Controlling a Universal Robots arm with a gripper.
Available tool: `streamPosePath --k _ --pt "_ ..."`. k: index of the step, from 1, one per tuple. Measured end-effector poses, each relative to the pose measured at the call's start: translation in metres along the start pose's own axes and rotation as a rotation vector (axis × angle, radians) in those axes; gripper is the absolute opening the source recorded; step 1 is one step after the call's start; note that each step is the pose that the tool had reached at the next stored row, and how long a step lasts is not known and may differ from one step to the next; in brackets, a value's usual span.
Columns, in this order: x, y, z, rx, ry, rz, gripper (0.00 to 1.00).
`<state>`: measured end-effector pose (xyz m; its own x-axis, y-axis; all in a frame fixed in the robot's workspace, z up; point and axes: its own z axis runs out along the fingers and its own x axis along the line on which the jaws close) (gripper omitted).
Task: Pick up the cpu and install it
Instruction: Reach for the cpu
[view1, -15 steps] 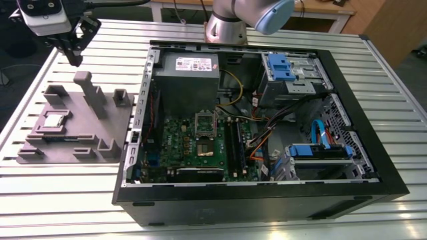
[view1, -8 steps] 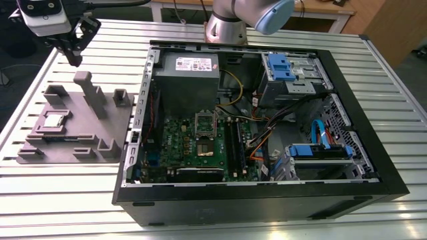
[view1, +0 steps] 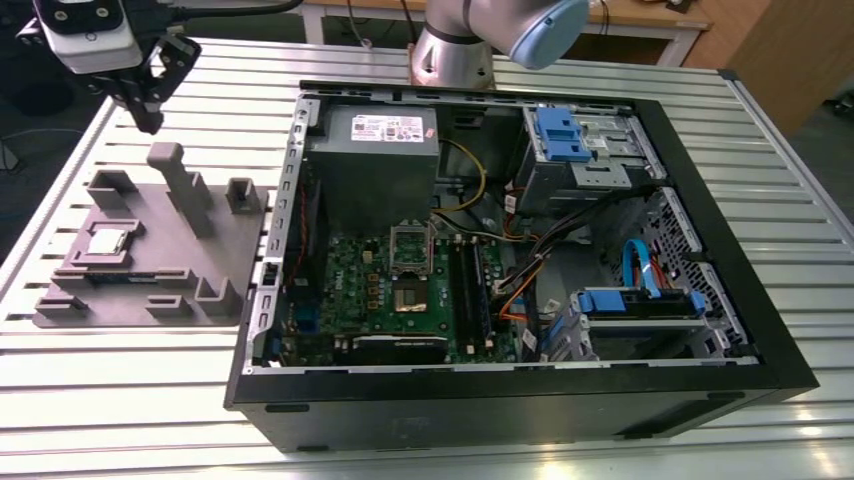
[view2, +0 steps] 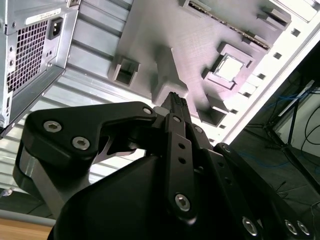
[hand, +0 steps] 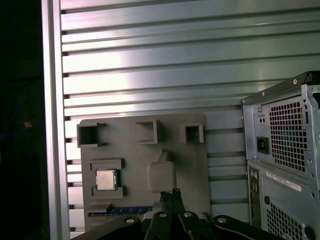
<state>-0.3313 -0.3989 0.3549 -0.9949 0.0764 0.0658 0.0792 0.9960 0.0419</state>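
Closed claw hides one edge of grey plate holding cpu

arm extended, tool pointing down, closed, empty

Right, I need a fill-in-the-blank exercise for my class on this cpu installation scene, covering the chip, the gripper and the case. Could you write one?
1. The cpu rests on the grey moulded plate, ___ the open computer case.
2. The plate lies toward the exterior view's ___ of the case.
3. The gripper hangs above the plate, jaws ___, holding nothing.
Missing words: outside; left; shut.
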Motion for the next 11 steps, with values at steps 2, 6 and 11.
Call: streamPosePath --k 2,6,11 --pt "0.0003 -0.0001 0.0004 0.0003 0.0029 0.000 0.10" --pt "0.0013 -0.0002 0.0008 0.0002 0.0038 0.000 0.10" --pt "0.0046 -0.0004 0.0012 0.0003 0.0044 0.000 0.10"
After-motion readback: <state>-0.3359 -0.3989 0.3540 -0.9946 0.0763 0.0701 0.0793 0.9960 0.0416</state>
